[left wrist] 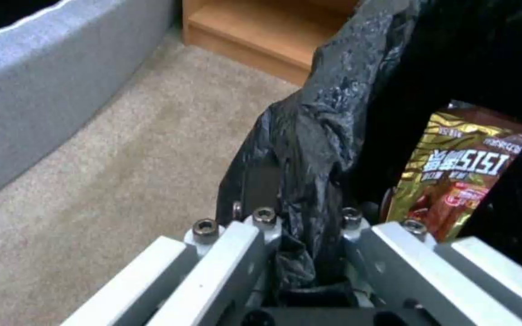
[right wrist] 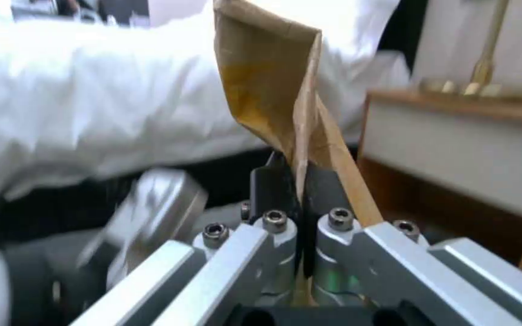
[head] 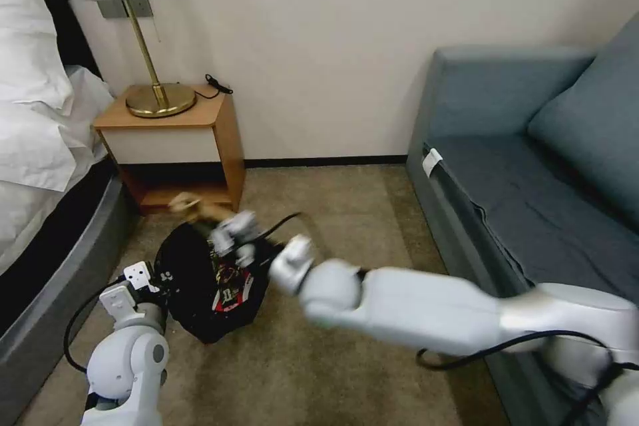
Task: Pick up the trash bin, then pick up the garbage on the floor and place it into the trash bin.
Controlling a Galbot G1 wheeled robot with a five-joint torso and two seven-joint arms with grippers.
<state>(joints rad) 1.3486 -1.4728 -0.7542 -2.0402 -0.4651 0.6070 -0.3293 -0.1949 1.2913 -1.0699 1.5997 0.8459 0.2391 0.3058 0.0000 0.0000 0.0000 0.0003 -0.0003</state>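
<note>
So we've got our left gripper [left wrist: 300,235] clamped on the trash bin [head: 200,279] rim by the nightstand [head: 174,146], right gripper [right wrist: 297,199] pinching the tan scrap [right wrist: 273,90] above it, guessing it needs lowering inside before letting go.

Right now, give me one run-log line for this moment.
left gripper: shut on round black lined trash bin rim | right gripper: shut on tan paper scrap, above bin | red-and-white wrapper: inside bin

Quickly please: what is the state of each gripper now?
Left gripper: closed on the trash bin rim.
Right gripper: closed on the tan scrap.
</note>
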